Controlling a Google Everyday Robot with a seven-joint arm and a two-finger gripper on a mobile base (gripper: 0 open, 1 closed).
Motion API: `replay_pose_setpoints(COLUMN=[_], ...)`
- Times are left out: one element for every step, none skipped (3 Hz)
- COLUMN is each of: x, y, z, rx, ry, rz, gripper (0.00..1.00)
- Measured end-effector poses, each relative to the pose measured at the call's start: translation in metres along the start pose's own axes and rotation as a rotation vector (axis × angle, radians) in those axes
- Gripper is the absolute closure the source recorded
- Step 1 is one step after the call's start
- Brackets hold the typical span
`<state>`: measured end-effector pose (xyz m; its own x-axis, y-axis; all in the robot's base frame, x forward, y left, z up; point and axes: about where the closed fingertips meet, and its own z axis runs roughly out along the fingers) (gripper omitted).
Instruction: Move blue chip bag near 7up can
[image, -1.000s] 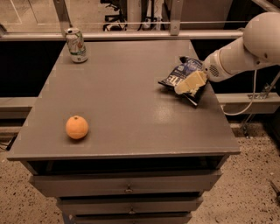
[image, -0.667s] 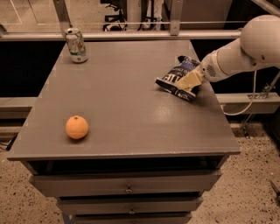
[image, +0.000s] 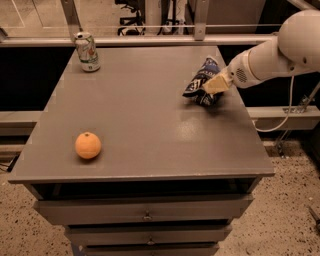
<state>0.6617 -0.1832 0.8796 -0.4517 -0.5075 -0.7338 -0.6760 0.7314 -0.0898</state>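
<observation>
Your inventory, left to right: 7up can (image: 87, 51), upper left, upright; orange (image: 88, 145), lower left; blue chip bag (image: 201, 80), centre right, held by the gripper (image: 216, 85), fingers closed on it. Progress: bag grasped, well apart from can; your carry across remains

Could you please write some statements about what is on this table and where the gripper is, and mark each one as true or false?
1. The gripper holds the blue chip bag near the right edge of the table. True.
2. The 7up can lies on its side. False: it stands upright at the far left corner.
3. The orange sits near the front left of the table. True.
4. The blue chip bag touches the 7up can. False: they are well apart, on opposite sides of the table.
</observation>
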Motion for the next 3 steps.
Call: replay_pose_setpoints(x=[-0.0379,-0.038,-0.0459], y=[-0.0022,-0.0021,0.0016], z=[-0.0353,-0.0352,-0.0253], rx=[0.014,0.014,-0.002], ry=[-0.09,-0.09,-0.112], rz=[-0.099,-0.099,-0.106], gripper=[1.0,1.0,1.0])
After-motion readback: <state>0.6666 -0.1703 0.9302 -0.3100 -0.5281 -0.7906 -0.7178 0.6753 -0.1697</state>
